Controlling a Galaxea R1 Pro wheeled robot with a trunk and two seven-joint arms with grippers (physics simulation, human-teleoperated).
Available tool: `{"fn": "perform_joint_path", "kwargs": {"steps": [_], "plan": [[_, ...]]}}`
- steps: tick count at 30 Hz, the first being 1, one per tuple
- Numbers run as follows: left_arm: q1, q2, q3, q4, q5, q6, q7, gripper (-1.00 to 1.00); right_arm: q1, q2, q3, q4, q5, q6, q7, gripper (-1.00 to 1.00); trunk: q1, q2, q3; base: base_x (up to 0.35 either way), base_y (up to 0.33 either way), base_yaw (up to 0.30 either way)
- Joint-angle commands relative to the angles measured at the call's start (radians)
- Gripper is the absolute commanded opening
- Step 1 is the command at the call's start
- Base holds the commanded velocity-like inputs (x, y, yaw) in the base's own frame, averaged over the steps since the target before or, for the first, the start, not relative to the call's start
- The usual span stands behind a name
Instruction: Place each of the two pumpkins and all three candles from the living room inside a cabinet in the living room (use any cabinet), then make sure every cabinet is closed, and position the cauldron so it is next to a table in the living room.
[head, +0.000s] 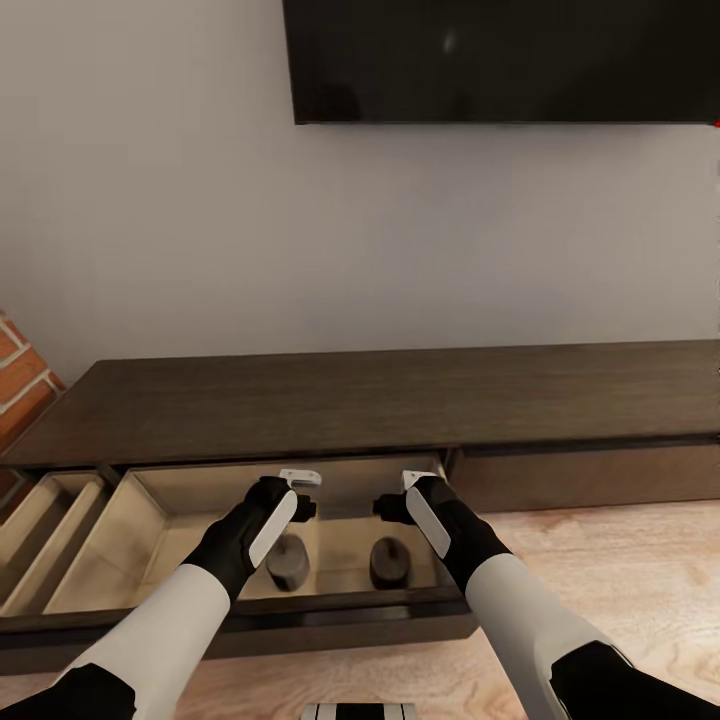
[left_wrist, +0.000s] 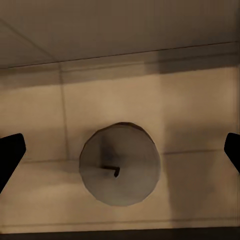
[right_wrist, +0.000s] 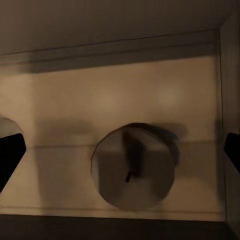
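Head view: two candles (head: 288, 562) inside open cabinet (head: 300, 400) drawer (head: 150, 520).

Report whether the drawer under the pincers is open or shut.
Open: the drawer is pulled out from the cabinet, with two candles standing upright inside.

We are in a home's living room: a black television (head: 505, 60) hangs on a plain pale wall (head: 300, 240) above a long, low, dark wood cabinet (head: 380, 400), its drawer (head: 150, 520) pulled open over a light wood plank floor (head: 620, 570). At the far left, we glimpse the red brick edge of a fireplace (head: 18, 375).
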Motion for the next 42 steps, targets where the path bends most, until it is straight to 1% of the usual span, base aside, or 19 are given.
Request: {"fn": "perform_joint_path", "kwargs": {"steps": [1, 42], "plan": [[-0.001, 0.001, -0.003, -0.001, 0.011, 0.002, 0.01, 1.0, 0.0, 0.0, 0.002, -0.001, -0.009, 0.002, -0.009, 1.0, -0.001, 0.0, 0.003, 0.0, 0.0, 0.0], [-0.001, 0.001, -0.003, 0.011, 0.008, 0.013, 0.005, 1.0, 0.0, 0.0, 0.002, -0.002, -0.01, 0.001, -0.008, 1.0, -0.019, 0.01, 0.162, 0.0, 0.0, 0.0]]}}
